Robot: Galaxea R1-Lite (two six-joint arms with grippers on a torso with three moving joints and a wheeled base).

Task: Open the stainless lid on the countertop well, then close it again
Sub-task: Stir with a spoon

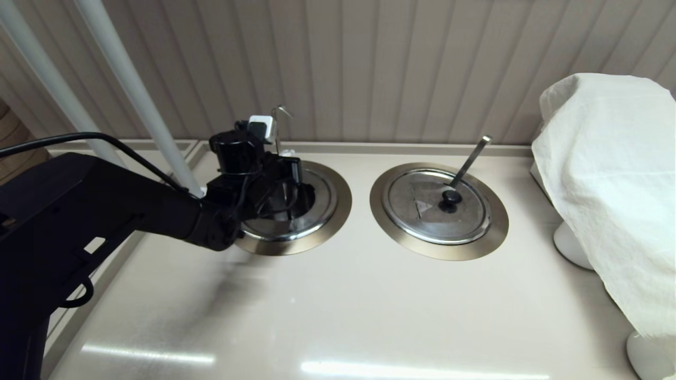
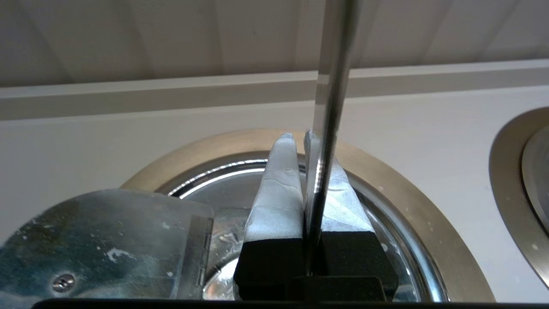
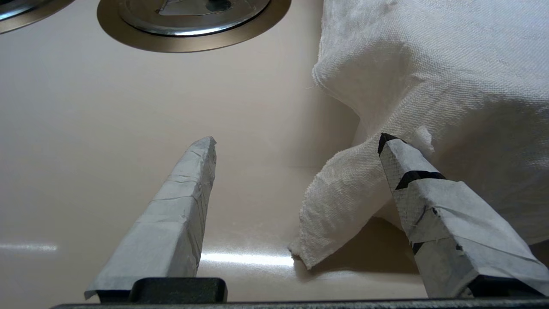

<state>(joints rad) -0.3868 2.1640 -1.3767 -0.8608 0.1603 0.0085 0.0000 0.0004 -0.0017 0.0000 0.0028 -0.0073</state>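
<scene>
The left pincer (image 2: 299,139) sits over the countertop well (image 1: 338,211) at the bench's (image 1: 338,306) back left, fingers closed on the thin ladle handle (image 2: 330,107), above the stainless lid (image 1: 317,208). The right pincer (image 3: 296,143) hangs open near a white cloth (image 3: 429,86).

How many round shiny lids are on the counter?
2. The stainless lid sits in the countertop well on the left, partly hidden by the left gripper. The twin lid sits in the other ring to its right.
</scene>
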